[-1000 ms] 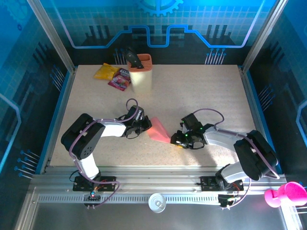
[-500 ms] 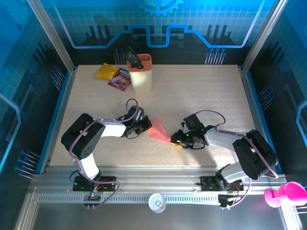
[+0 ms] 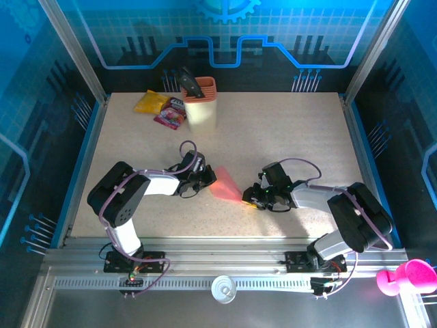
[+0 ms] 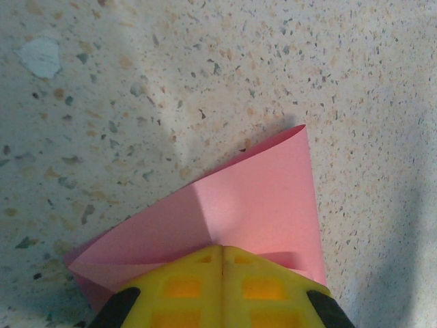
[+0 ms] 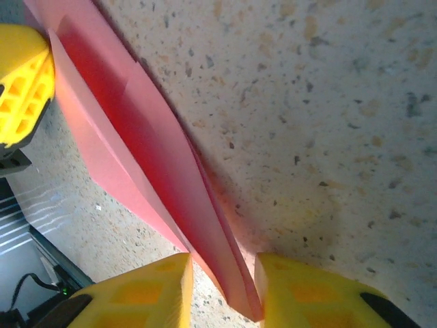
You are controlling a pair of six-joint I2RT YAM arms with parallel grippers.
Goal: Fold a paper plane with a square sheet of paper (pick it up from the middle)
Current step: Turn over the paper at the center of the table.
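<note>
The square sheet of paper is folded into a slim, pointed pink-red paper plane (image 3: 225, 186) lying on the speckled table between the two arms. My left gripper (image 3: 208, 179) is shut on its wide end; in the left wrist view the yellow fingertips (image 4: 222, 249) meet over the pink paper (image 4: 259, 198). My right gripper (image 3: 251, 199) is at the pointed end. In the right wrist view its jaws (image 5: 222, 273) stand apart on either side of the raised crease of the paper plane (image 5: 150, 150). The right finger touches the paper and the left one stands clear of it.
At the back left stand an orange-beige holder (image 3: 199, 102) with a dark tool in it, a yellow packet (image 3: 150, 102) and a purple-pink packet (image 3: 171, 115). A metal rail (image 3: 225, 263) runs along the table's near edge.
My right gripper has crept a little at the paper's point and its jaws have narrowed slightly. The left gripper and the paper have not moved.
</note>
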